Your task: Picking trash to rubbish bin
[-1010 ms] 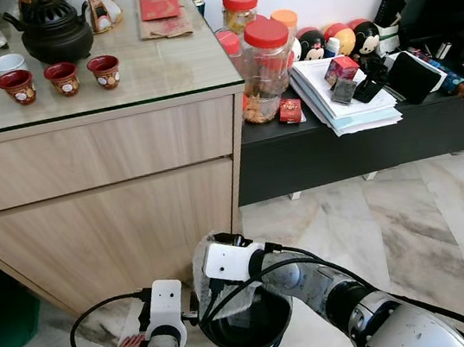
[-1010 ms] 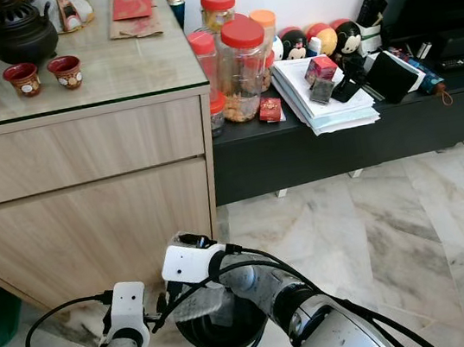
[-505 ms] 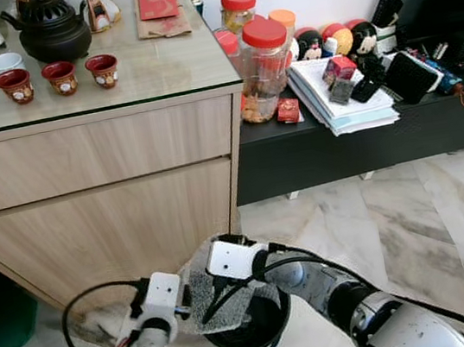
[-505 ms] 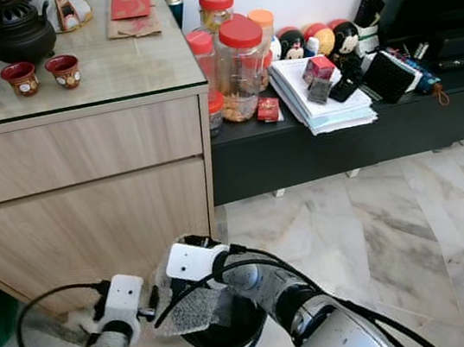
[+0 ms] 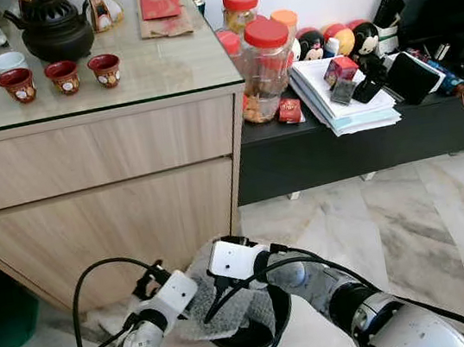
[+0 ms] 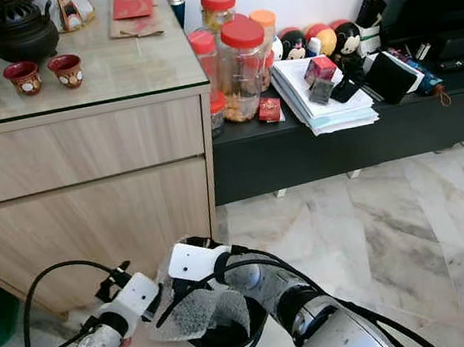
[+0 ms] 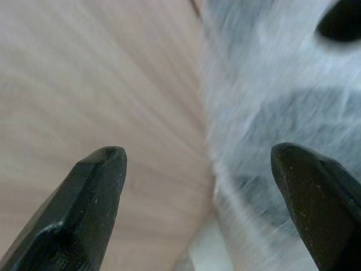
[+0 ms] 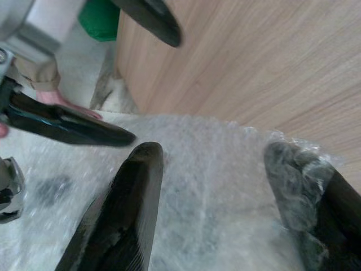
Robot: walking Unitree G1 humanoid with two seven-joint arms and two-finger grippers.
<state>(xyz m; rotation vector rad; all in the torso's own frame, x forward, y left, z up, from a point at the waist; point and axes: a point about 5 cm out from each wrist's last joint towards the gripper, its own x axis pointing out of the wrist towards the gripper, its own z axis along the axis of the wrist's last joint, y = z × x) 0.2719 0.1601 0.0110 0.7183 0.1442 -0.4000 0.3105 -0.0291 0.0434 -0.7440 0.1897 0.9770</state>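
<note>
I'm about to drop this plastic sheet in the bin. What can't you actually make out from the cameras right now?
- Bin inside: head views, covered by the bubble wrap sheet and the right arm.
- Right gripper grip: right wrist view, one finger is wrapped by the sheet, so contact is unclear.
- Left gripper: fingers apart, nothing between them; left wrist view is motion-blurred, so the gap to the sheet is unreadable.
- Person's foot: mostly hidden behind the left gripper's finger.
</note>
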